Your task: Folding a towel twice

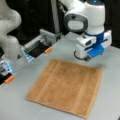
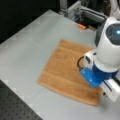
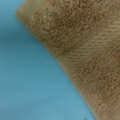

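While the towel (image 1: 65, 87) lies spread flat and unfolded on the grey table (image 1: 15, 105), the arm's wrist hangs over one of its corners. Both front views show the orange-brown cloth (image 2: 66, 72) as a single layer, roughly square, with two paler stripe bands running parallel near opposite edges. The pincer (image 1: 87, 58) sits at the lower end of the white and blue wrist, just above the towel edge toward a front view's top right; its fingers are hidden by the wrist housing, so whether they stand apart or together cannot be told, but they do not touch the cloth. Seen from the opposite side, the wrist (image 2: 106, 75) covers the towel's right part, and the pincer itself cannot be made out there. The wrist view looks down on a towel corner (image 3: 82, 47), fuzzy pile crossed by one ribbed pale band, with bare table surface (image 3: 27, 82) filling the left and bottom; no fingers show in it. Behind the towel, a grey metal fixture (image 1: 41, 43) with orange-tipped parts (image 1: 48, 50) stands at the table's far edge.
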Controlling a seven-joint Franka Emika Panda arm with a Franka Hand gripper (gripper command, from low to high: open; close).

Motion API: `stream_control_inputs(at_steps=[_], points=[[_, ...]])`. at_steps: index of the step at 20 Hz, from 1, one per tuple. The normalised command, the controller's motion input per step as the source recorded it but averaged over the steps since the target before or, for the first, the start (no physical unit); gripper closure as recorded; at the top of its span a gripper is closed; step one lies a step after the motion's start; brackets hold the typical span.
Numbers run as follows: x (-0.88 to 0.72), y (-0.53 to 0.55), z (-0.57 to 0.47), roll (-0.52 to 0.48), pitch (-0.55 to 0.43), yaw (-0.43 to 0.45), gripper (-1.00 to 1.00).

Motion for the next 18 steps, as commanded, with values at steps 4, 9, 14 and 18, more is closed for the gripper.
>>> stream_control_inputs(at_steps=[4,9,14,18], points=[[0.46,0.28,-0.06,-0.391,0.123,-0.086,-1.00],[0.49,0.30,-0.12,-0.376,0.084,-0.033,-1.00],[0.46,0.30,-0.15,-0.359,0.045,-0.032,-1.00],[0.33,0.22,-0.09,-0.346,0.047,-0.013,-1.00]])
